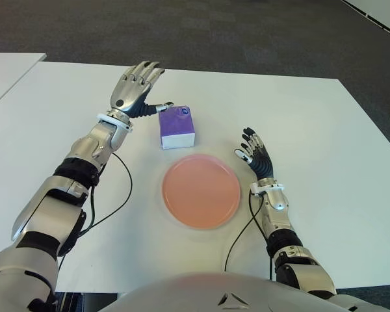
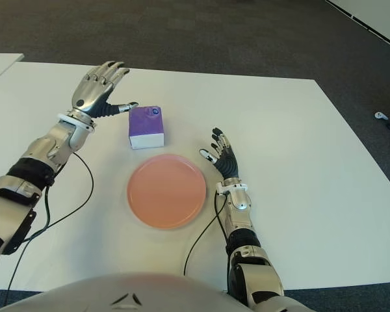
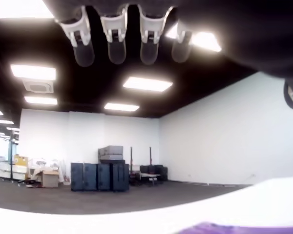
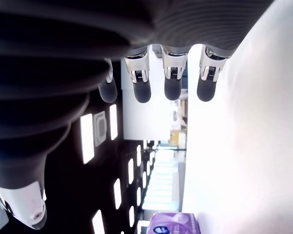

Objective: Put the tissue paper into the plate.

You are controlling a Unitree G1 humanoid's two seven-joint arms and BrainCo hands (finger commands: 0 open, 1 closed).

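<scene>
Left hand [image 1: 135,91] spread, beside tissue pack [image 1: 176,127] (thumb near it); right hand [image 1: 255,154] released; plate [image 1: 201,190] bare.

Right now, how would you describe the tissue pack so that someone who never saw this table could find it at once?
On the white table, find the round pink plate in the middle. Just behind it, on the far side from the robot, sits the tissue pack, with the open left robot hand beside it, its thumb at the pack's edge. It is the only purple, box-shaped thing there, with a white lower band.
</scene>
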